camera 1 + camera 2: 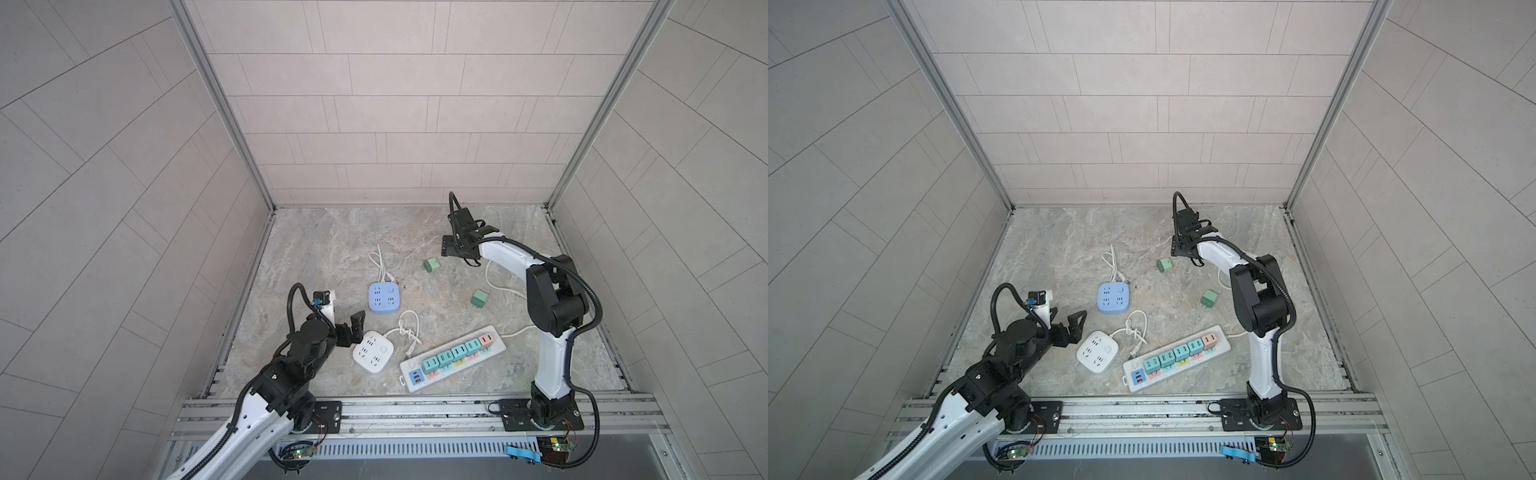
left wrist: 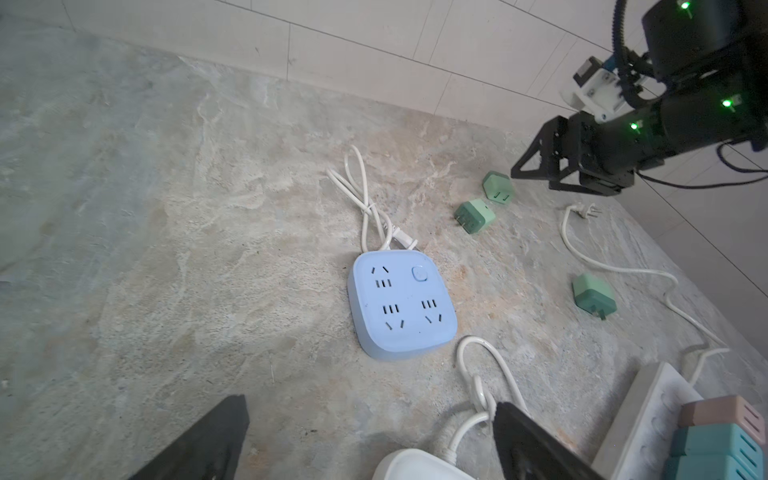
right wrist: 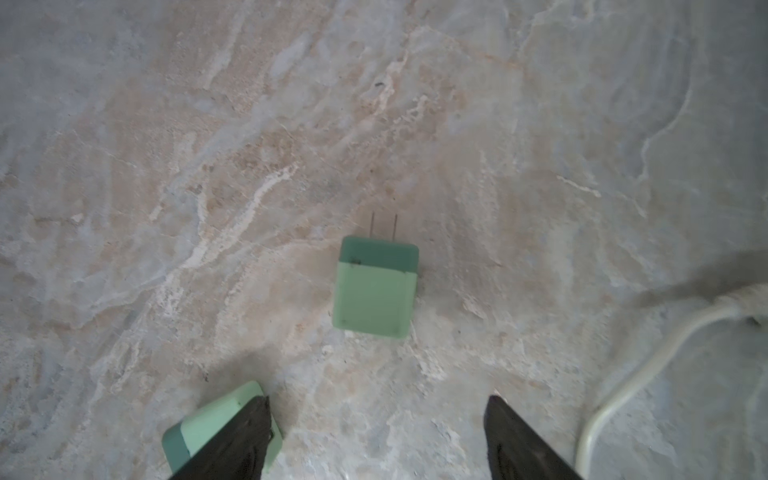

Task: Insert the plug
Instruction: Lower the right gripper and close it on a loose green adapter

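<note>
A light green plug (image 3: pixel 375 286) lies on its side on the stone floor, prongs pointing away from my right gripper (image 3: pixel 378 436). That gripper is open with only bare floor between its fingers. A second green plug (image 3: pixel 208 428) lies partly under one finger, outside the gap. In both top views the right gripper (image 1: pixel 449 248) hovers at the back right beside a green plug (image 1: pixel 432 264) (image 1: pixel 1164 265). A third plug (image 1: pixel 479 298) lies nearer the front. My left gripper (image 2: pixel 368 415) (image 1: pixel 354 328) is open and empty over the white square socket block (image 1: pixel 373 351).
A blue square socket block (image 1: pixel 385 296) (image 2: pixel 401 305) sits mid-floor with its cord looped behind it. A long white power strip (image 1: pixel 453 357) at the front carries several teal plugs and a pink one. White cable (image 3: pixel 648 353) runs along the right. Walls close three sides.
</note>
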`<move>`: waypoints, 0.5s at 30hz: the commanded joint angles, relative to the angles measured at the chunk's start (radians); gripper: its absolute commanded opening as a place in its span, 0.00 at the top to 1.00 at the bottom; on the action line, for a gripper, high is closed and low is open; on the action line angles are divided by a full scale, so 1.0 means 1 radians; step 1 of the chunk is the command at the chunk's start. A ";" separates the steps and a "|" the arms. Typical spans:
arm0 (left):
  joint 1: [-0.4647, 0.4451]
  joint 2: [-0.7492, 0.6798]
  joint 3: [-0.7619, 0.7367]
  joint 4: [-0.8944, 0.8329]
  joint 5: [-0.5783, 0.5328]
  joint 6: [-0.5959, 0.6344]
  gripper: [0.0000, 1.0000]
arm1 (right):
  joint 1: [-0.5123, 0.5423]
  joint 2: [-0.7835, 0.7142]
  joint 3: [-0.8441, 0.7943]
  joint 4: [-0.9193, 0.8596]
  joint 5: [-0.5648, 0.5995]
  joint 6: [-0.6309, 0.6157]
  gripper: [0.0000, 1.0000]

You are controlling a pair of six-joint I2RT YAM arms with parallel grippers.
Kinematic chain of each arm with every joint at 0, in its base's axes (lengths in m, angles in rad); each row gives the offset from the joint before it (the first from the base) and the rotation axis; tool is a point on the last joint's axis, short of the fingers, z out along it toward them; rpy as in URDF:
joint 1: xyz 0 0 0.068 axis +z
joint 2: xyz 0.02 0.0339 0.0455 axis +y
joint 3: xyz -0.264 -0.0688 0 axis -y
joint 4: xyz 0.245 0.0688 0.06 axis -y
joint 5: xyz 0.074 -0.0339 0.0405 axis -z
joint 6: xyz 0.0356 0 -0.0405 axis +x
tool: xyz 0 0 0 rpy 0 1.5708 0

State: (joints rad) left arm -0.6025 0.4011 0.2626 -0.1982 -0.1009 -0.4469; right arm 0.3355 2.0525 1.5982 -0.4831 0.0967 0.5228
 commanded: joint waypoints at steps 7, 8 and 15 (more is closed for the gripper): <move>0.009 0.065 0.010 0.092 0.111 -0.018 0.00 | 0.001 0.234 0.328 -0.236 0.025 -0.059 0.20; 0.010 0.069 0.010 0.095 0.113 -0.018 0.00 | 0.002 0.259 0.363 -0.260 0.025 -0.062 0.22; 0.010 0.064 0.012 0.094 0.127 -0.016 0.00 | 0.002 0.312 0.419 -0.280 0.013 -0.067 0.30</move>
State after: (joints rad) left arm -0.5964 0.4740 0.2630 -0.1257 0.0154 -0.4561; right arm 0.3347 2.3512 1.9991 -0.7078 0.1040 0.4629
